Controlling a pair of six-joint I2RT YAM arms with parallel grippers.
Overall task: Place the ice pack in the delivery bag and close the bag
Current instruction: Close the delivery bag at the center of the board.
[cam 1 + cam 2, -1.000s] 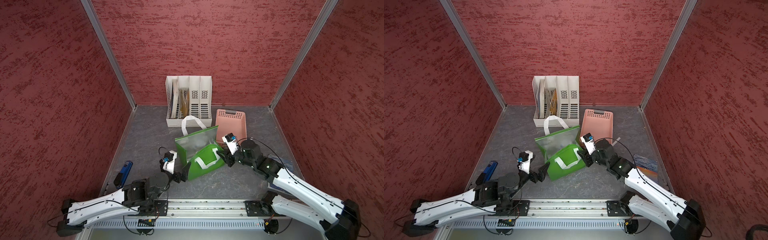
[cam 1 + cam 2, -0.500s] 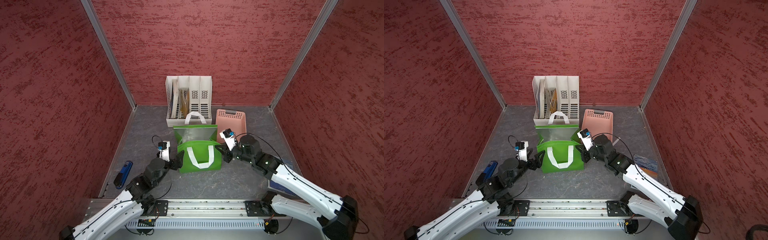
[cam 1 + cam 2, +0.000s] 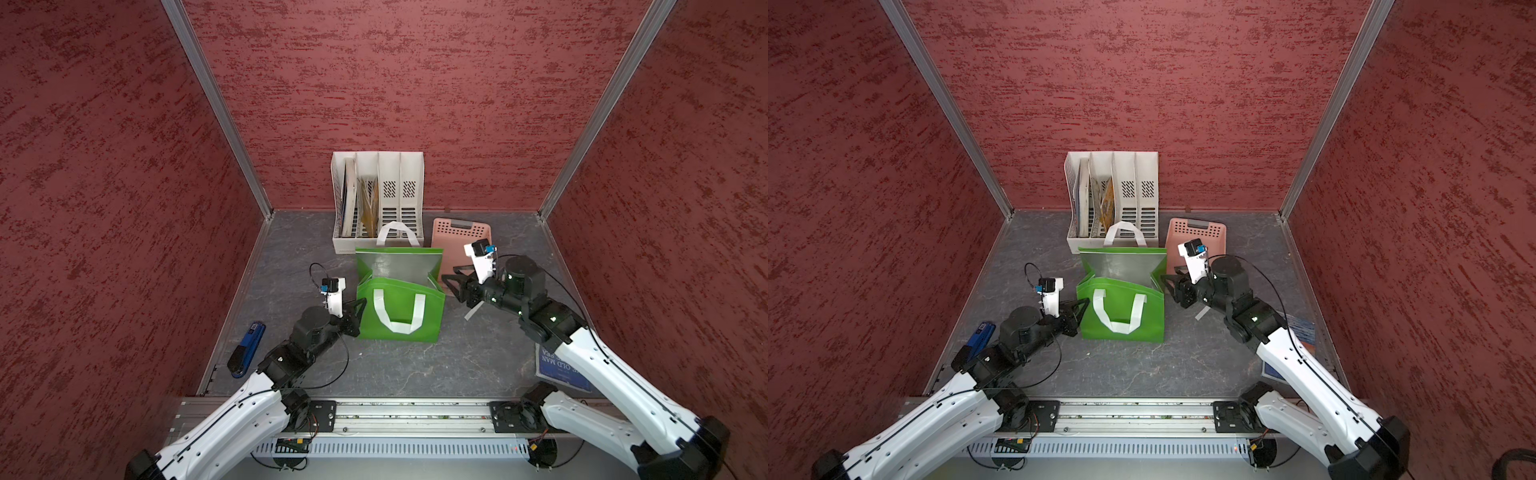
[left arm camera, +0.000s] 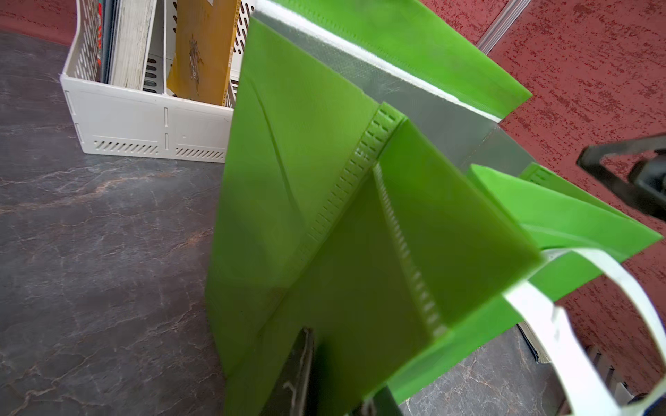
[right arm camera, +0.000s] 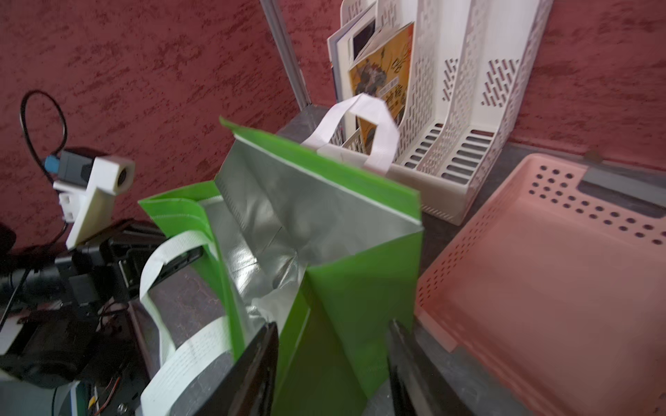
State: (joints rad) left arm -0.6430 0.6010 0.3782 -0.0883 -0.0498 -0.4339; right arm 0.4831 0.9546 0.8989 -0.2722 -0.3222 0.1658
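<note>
The delivery bag (image 3: 399,316) stood between my left claw (image 3: 362,302) and right claw (image 3: 449,286); file rack (image 3: 390,187) at its twelve o'clock, basket (image 3: 457,232) at two.

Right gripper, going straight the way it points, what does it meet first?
The green bag: its side wall sits directly ahead of the right gripper, between its open jaws, probably almost touching.

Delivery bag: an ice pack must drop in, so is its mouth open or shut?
Open. The delivery bag stands upright, rims spread apart in both top views; the right wrist view shows silver lining inside.
</note>
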